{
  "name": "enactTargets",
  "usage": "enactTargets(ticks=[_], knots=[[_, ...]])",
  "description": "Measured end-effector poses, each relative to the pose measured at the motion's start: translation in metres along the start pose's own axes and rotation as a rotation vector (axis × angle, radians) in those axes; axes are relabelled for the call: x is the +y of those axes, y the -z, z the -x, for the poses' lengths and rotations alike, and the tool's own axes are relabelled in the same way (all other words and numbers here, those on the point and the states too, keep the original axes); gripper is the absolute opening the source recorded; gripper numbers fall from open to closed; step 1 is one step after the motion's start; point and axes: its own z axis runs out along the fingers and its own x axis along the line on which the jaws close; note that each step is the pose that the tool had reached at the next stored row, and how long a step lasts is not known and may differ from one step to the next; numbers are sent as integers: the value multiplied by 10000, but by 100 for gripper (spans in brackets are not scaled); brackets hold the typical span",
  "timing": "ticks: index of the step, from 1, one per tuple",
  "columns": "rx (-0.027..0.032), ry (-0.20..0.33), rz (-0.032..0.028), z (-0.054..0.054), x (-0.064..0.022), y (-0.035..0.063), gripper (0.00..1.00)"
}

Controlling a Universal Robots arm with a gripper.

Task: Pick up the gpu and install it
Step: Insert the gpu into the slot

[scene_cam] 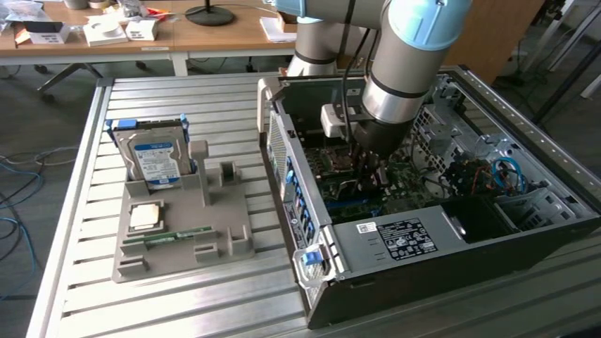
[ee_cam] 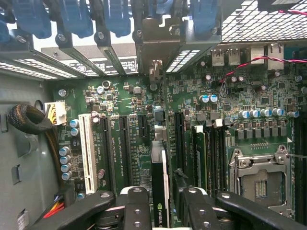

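Observation:
The gpu (ee_cam: pixel 159 182) stands on edge in a motherboard (ee_cam: pixel 129 143) slot, a dark thin card with a green logo on its top edge. My gripper (ee_cam: pixel 163 207) straddles it from above, open, one black finger on each side and a narrow dark gap on one side. In the exterior view the gripper (scene_cam: pixel 372 167) reaches down inside the open computer case (scene_cam: pixel 526 211), and the arm hides the card there.
A grey parts holder (scene_cam: pixel 225 218) on the slatted table carries a blue-labelled hard drive (scene_cam: pixel 155 158), a processor chip (scene_cam: pixel 143 216) and a green memory stick (scene_cam: pixel 169 237). Blue slot latches (ee_cam: pixel 110 19) and the empty processor socket (ee_cam: pixel 261 179) flank the card. Desks with clutter stand behind.

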Motion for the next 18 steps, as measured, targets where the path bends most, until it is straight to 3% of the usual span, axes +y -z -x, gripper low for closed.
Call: enactTargets(ticks=[5,8,18], knots=[[-5,0,-1,2,0,38,33],[-40,0,0,4,-1,83,33],[-51,0,2,16,-4,291,33]])
